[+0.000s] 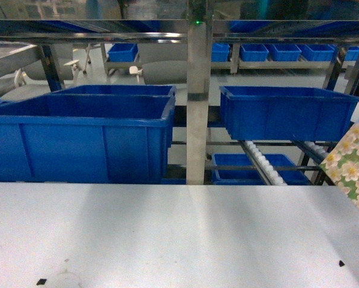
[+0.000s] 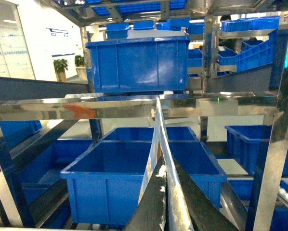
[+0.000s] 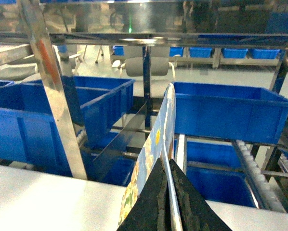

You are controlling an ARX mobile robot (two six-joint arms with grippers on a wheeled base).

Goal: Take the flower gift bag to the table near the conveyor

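The flower gift bag [image 1: 350, 168], green with white blossoms, pokes in at the right edge of the head view, above the white table [image 1: 167, 234]. In the right wrist view the bag [image 3: 151, 159] is seen edge-on, and my right gripper [image 3: 167, 168] is shut on its near edge. My left gripper [image 2: 164, 168] is shut on a thin glossy pale sheet [image 2: 159, 130], also edge-on; I cannot tell what it is. Neither gripper shows in the head view. The conveyor [image 1: 260, 162], with its white rollers, stands just behind the table's far edge.
Large blue bins [image 1: 77, 138] [image 1: 284, 111] sit on the steel rack beyond the table. A steel post [image 1: 197, 102] rises at the middle. Roller tracks [image 3: 250, 166] slope down on the right. Small dark specks [image 1: 41, 281] lie on the table.
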